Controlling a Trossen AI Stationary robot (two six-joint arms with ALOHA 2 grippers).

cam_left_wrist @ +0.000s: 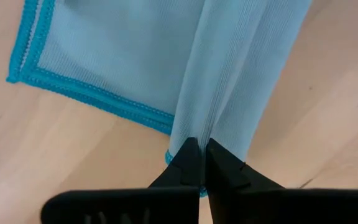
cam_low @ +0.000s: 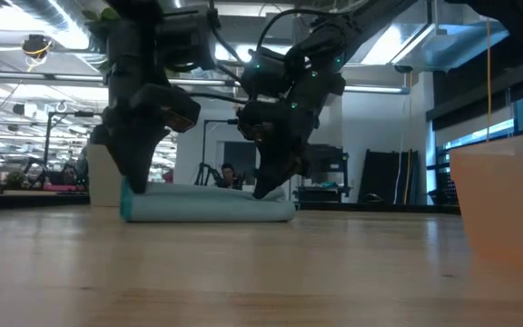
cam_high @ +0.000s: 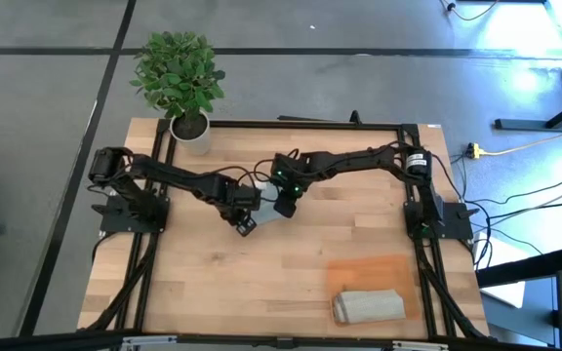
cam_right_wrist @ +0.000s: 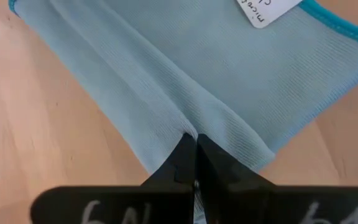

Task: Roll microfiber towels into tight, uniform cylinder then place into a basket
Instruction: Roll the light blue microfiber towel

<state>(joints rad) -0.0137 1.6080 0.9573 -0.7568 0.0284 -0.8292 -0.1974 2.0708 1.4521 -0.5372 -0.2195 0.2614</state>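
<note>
- Both dark arms meet near the middle of the pale butcher-block wood table (cam_high: 261, 283), a bit toward 12 o'clock.
- The pale blue ribbed microfiber towel with a brighter turquoise stitched hem (cam_left_wrist: 135, 56) lies there partly rolled. From the low camera it reads as a soft, low tube lying flat on the wood.
- The left gripper (cam_left_wrist: 199, 163) has its black fingers clenched on a pinched ridge of that blue towel, at the end of the roll toward 9 o'clock.
- The right gripper (cam_right_wrist: 194, 155) is clamped the same way on a fold of the same cloth, at the end toward 3 o'clock. A small white tag (cam_right_wrist: 266, 9) with handwriting sits near the hem there.
- The second towel, a grey-beige matte cloth rolled into a stubby cylinder (cam_high: 369, 305), sits at about 5 o'clock on the table, well apart from the arms.
- It lies inside the upright-walled orange-brown rectangular basket (cam_high: 374, 270). Looks like it's at the basket's near edge, though from overhead I can't quite tell.
- A leafy green plant in a white pot (cam_high: 189, 129) stands at about 11 o'clock.
</note>
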